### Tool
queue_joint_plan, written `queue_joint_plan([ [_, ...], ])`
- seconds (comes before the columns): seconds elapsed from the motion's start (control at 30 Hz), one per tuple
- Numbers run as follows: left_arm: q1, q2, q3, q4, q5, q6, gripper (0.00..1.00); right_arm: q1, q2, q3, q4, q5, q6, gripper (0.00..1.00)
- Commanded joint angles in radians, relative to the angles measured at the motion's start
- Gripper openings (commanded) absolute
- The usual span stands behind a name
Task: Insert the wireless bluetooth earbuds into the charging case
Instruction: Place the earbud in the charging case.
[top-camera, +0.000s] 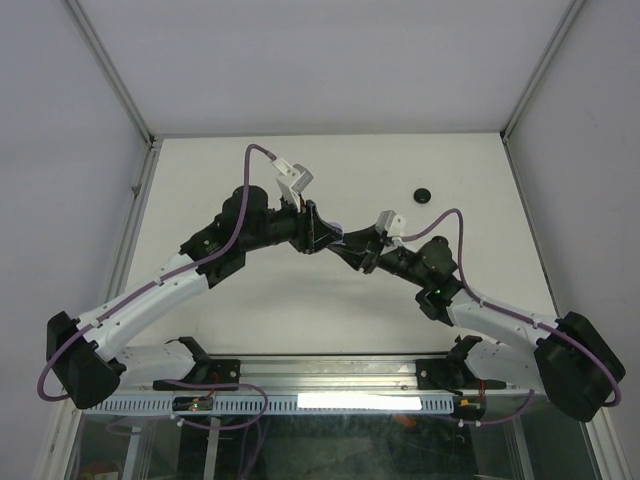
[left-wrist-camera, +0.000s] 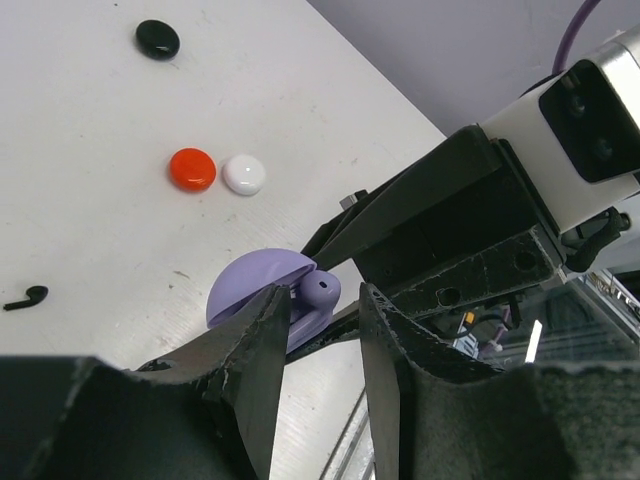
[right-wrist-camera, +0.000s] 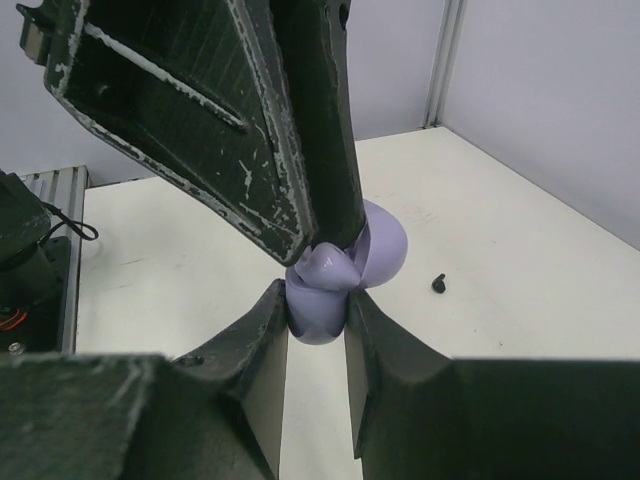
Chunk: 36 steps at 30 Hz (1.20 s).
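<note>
Lilac case (right-wrist-camera: 378, 248): lid tipped up. The lower half is pinched at the tips of the right fingers (right-wrist-camera: 275, 318).
Right fingers: clamped tight on the case, one tip on each side of it.
Lilac earbud (left-wrist-camera: 320, 290): at the mouth of the case, in the gap between the tips of the left fingers (left-wrist-camera: 268, 322). Its round head touches one tip, with a sliver of space to the other.
Left fingers: narrow gap. In the right wrist view they come in from above the right fingers, with the tips at the case opening. Can't tell whether they grip the earbud or just sit around it.
Earbud seating: can't tell, the fingertips cover the pocket.
Meeting point: both sets of fingers are tip to tip at the case, over the middle of the table (top-camera: 300, 320).
Black earbud (left-wrist-camera: 25, 298): loose on the table, well off to the left of the left fingers in their wrist view.
Red case (left-wrist-camera: 192, 168): on the table beyond the left fingers, lid down.
White case (left-wrist-camera: 244, 174): just beside the red one, on the side nearer the right fingers.
Black case (left-wrist-camera: 158, 39): alone on the table, farther beyond the left fingers than the red and white pair.
</note>
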Motion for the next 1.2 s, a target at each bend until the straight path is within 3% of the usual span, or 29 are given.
queue_joint_plan([
  [0.0,0.003,-0.027,0.029,-0.005,-0.109,0.021,0.36,0.032,-0.010,0.055,0.078,-0.064,-0.006,0.00],
  [0.4,-0.009,-0.050,0.070,-0.050,-0.141,-0.033,0.38,0.034,-0.001,0.054,0.050,0.016,-0.025,0.00],
  [0.8,-0.138,-0.022,0.178,-0.186,-0.442,0.013,0.42,0.041,0.021,0.084,-0.033,0.129,-0.018,0.00],
  [1.17,-0.296,0.088,0.306,-0.344,-0.761,0.047,0.35,0.043,0.032,0.081,-0.043,0.168,0.007,0.00],
])
